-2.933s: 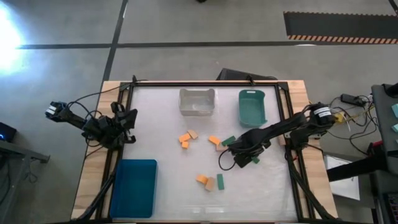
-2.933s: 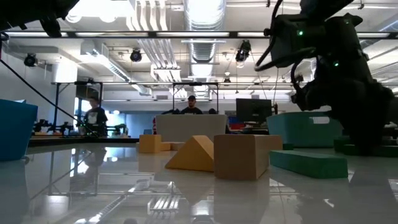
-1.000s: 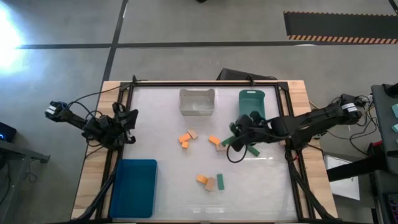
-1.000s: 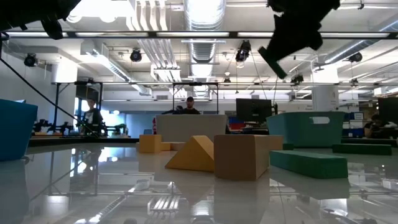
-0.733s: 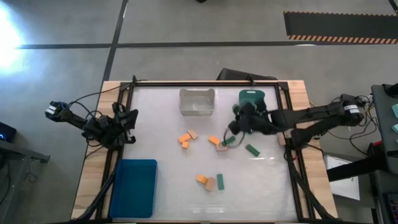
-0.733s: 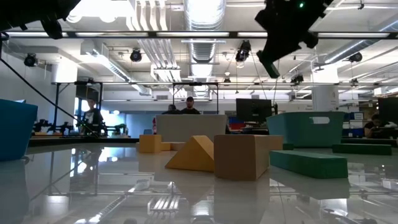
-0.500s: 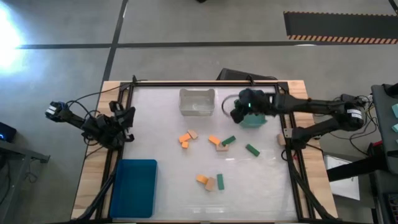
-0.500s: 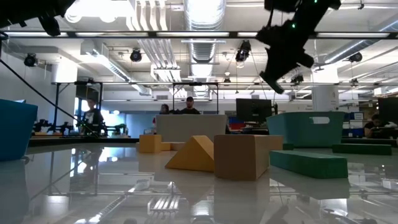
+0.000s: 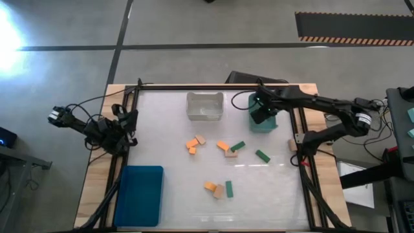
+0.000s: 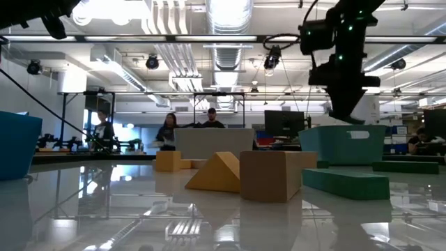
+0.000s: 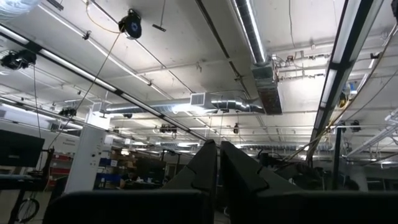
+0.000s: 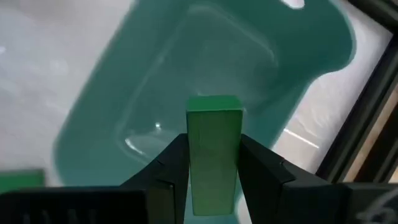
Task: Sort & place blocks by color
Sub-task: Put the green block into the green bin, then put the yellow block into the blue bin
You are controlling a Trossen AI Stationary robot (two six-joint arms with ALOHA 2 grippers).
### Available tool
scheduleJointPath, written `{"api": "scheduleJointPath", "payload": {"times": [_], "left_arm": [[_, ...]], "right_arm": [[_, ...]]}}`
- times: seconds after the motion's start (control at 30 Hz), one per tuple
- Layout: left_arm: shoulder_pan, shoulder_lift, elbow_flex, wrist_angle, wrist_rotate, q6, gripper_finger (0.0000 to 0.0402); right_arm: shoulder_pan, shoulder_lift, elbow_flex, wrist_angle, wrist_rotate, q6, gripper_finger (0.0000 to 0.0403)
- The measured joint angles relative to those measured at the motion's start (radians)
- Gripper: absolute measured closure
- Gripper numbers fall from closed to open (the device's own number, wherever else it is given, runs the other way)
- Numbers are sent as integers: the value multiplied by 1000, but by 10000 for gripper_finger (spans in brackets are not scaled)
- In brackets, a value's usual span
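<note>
My right gripper (image 12: 213,163) pinching green block (image 12: 214,149) between both fingers, hovering over green bin (image 12: 205,74); only wrist view showing block, high view hiding it under my arm. Left gripper (image 11: 217,163) resting closed at table's left edge. High view showing remaining blocks (image 9: 223,146) lying mid-table

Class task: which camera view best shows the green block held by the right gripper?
The right wrist view: the green block fills the frame centre, clamped in the right gripper above the green bin. In the high view the arm hides it; the low view shows only the dark gripper; the left wrist view faces the ceiling.
</note>
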Motion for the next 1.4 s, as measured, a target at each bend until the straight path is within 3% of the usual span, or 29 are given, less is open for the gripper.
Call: {"api": "scheduleJointPath", "payload": {"times": [0.5,0.73,1.03,1.2,1.4], "left_arm": [[0,-6,4,5,0,0,396],[0,-13,7,35,0,38,396],[0,-15,7,51,0,98,396],[0,8,13,46,0,87,396],[0,95,49,46,1,45,396]], "right_arm": [[-113,243,0,121,-28,-169,300],[-113,271,0,127,-25,-177,256],[-80,133,0,120,-22,-157,224],[22,-6,-4,163,-16,-155,223],[184,-163,-49,344,-17,-197,223]]}}
